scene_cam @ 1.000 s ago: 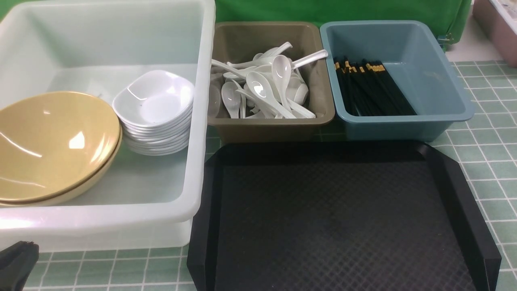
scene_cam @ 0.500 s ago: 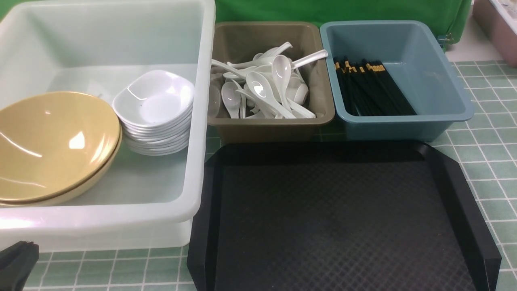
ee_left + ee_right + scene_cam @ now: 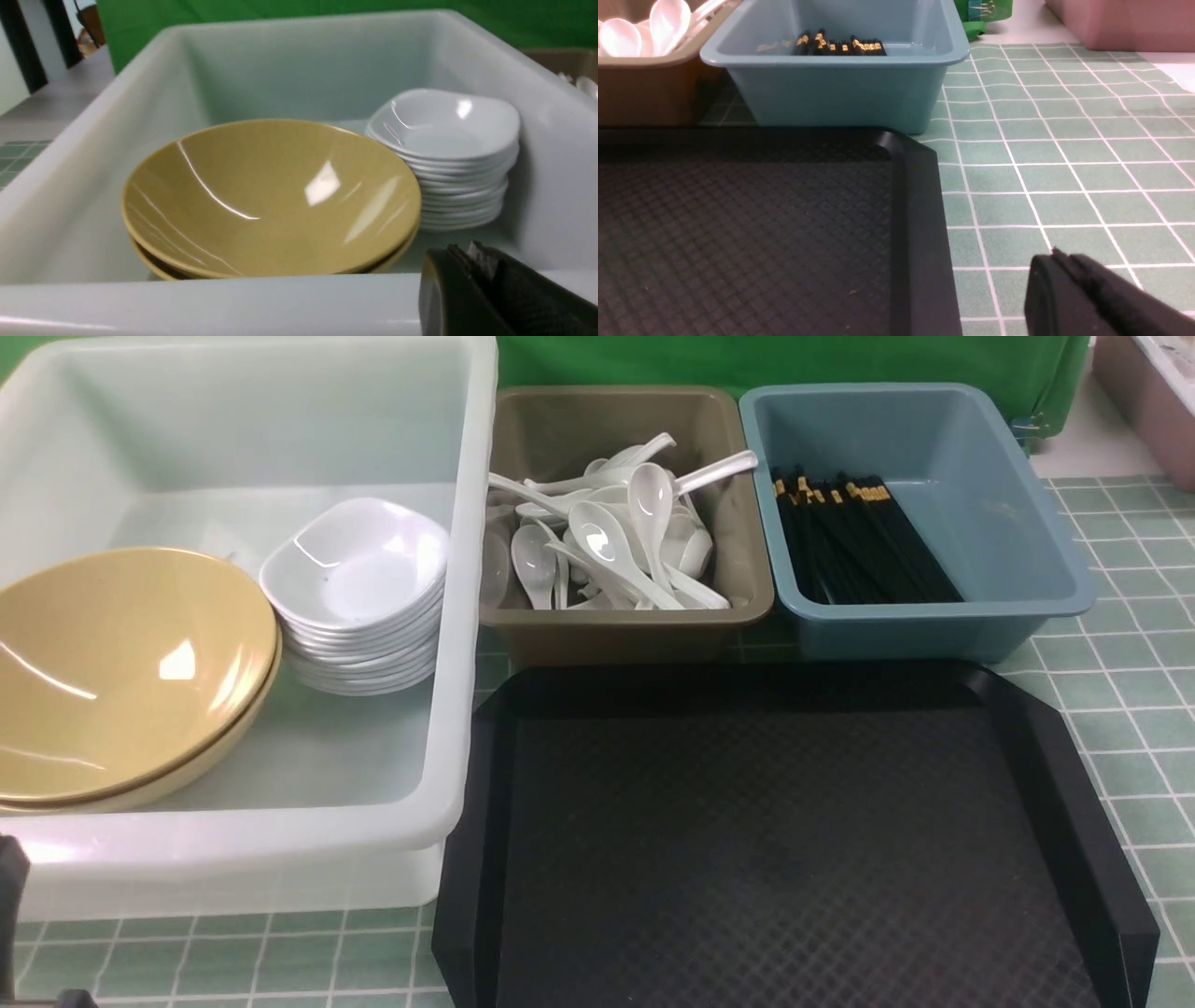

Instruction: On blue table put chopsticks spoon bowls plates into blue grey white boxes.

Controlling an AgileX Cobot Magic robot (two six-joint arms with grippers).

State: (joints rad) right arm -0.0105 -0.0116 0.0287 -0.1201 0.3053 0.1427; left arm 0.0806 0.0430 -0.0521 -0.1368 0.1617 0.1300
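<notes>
The white box (image 3: 448, 709) holds two stacked tan bowls (image 3: 121, 672) and a stack of white plates (image 3: 359, 569); both also show in the left wrist view, bowls (image 3: 271, 196) and plates (image 3: 448, 130). The grey box (image 3: 625, 616) holds several white spoons (image 3: 607, 537). The blue box (image 3: 1027, 541) holds black chopsticks (image 3: 854, 537), seen too in the right wrist view (image 3: 840, 46). My left gripper (image 3: 467, 254) is shut and empty, just outside the white box's near wall. My right gripper (image 3: 1057, 259) is shut and empty over the blue table (image 3: 1064, 154), right of the tray.
A black diamond-textured tray (image 3: 784, 840) lies in front of the grey and blue boxes, with nothing on it. A pink bin (image 3: 1148, 401) stands at the far right. A green cloth (image 3: 794, 359) hangs behind the boxes.
The left gripper has shifted slightly at the lower left edge of the front view. Nothing else has moved.
</notes>
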